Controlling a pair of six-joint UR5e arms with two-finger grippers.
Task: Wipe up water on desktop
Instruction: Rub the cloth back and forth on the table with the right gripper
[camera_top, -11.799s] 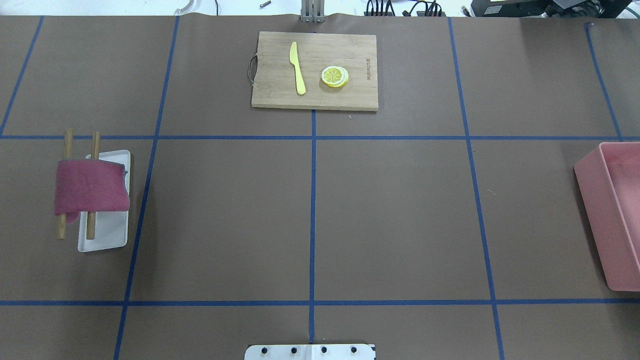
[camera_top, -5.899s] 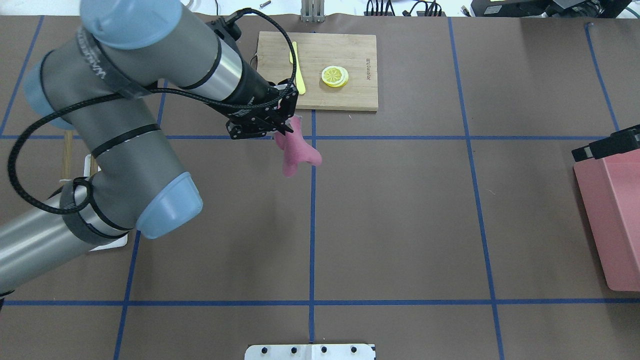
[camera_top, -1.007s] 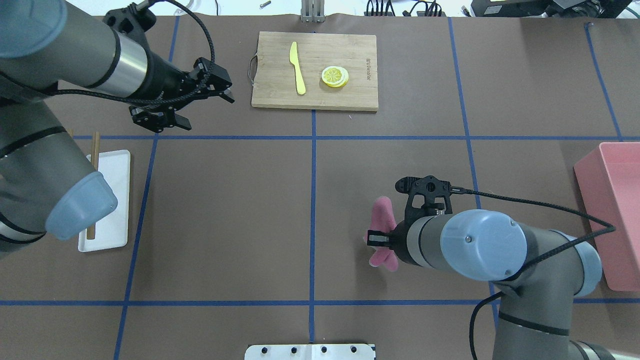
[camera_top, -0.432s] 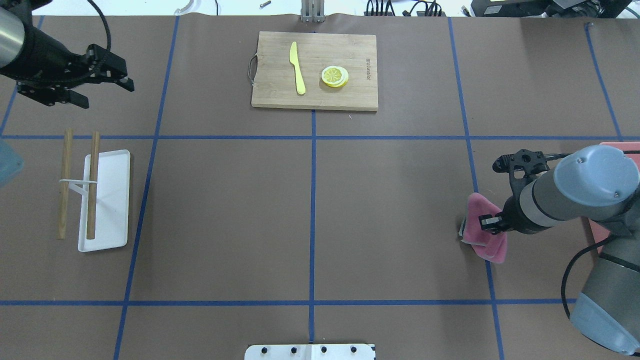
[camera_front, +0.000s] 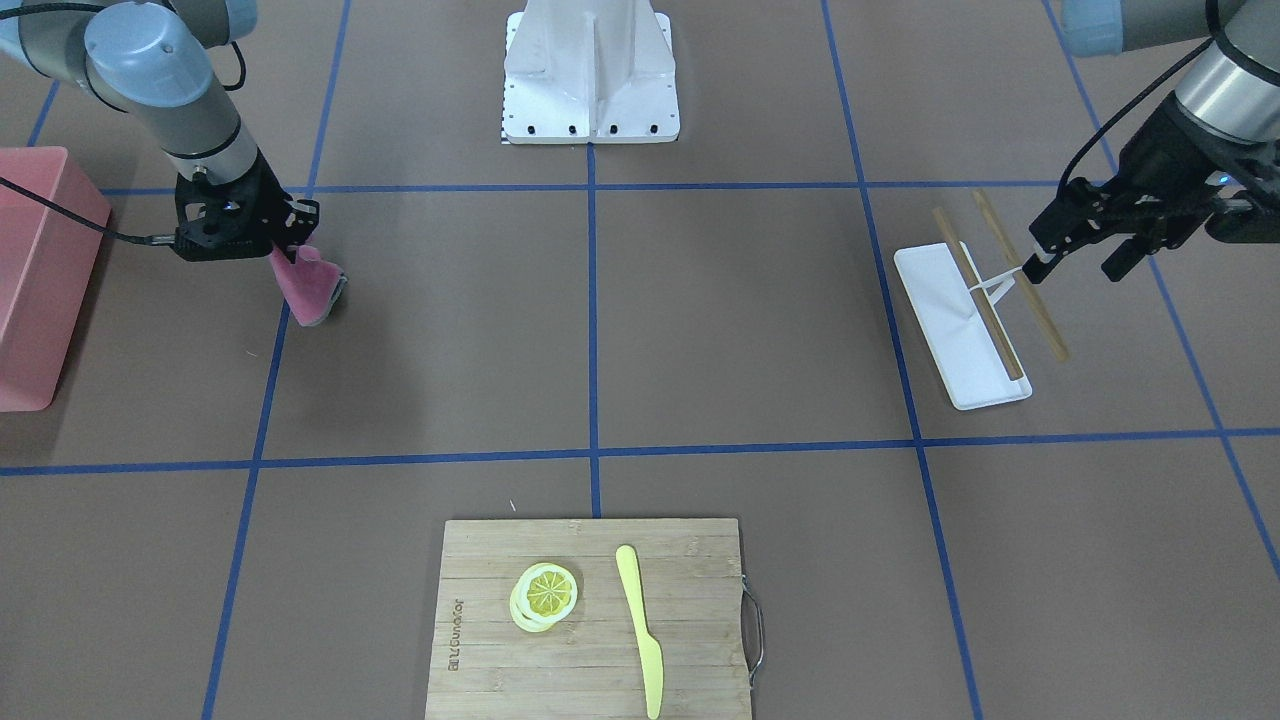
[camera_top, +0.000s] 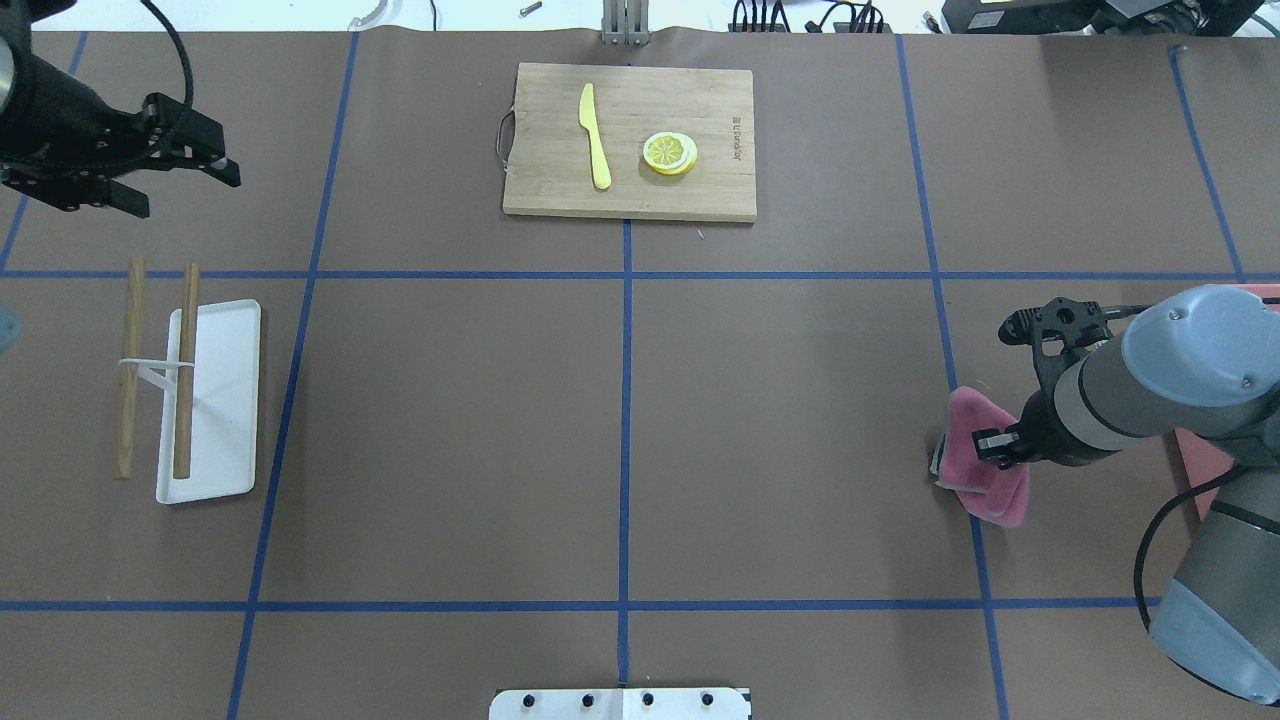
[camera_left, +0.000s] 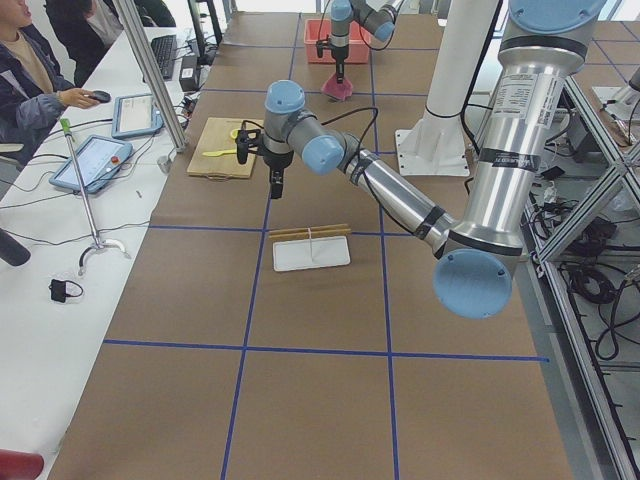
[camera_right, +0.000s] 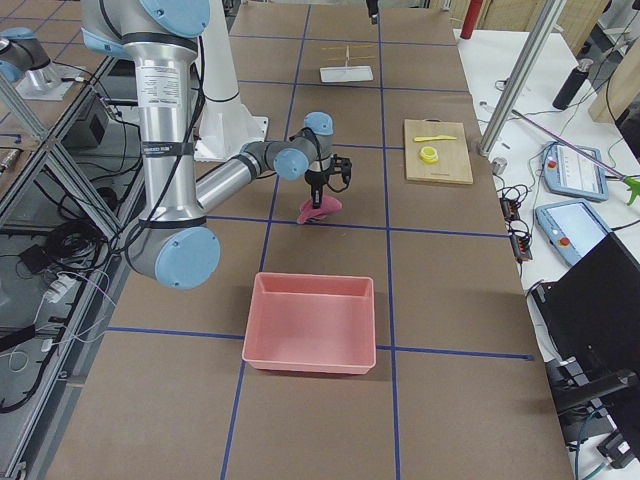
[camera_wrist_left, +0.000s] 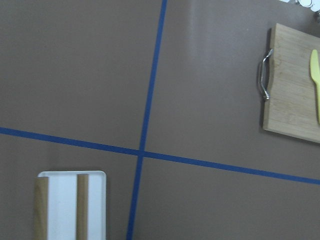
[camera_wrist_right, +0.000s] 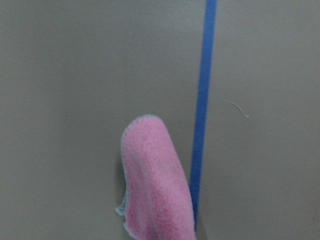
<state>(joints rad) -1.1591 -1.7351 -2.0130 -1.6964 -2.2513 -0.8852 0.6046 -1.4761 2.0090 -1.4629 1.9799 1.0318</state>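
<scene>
a flat matte brown desktop (camera_top: 450, 430) fills the scene, divided into big rectangles by thin blue tape lines (camera_top: 625, 400). on the robot's right side, the right gripper (camera_front: 284, 245) is clamped on the top of a pink knitted cloth (camera_top: 968, 425). the cloth hangs downward from the pincer. from overhead its long axis runs roughly front to back along a tape line, which it overlaps. in the right wrist view its rounded folded end points away from the camera, just beside that line. its lower end is at the brown surface, though we cannot tell whether it touches.

a pink rectangular plastic bin (camera_right: 305, 360) stands near the cloth, further to the robot's right and apart from it. at the far middle, a light bamboo cutting board (camera_top: 720, 190) carries a yellow plastic knife (camera_top: 596, 140) lying lengthwise front to back, with stacked yellow lemon slices (camera_top: 670, 153) beside it. on the robot's left, a white rectangular tray (camera_top: 225, 400) sits with two wooden rods (camera_top: 183, 370), one above it and one just outside its edge. the left gripper (camera_top: 190, 196) hovers beyond the tray, jaws spread and holding nothing.
</scene>
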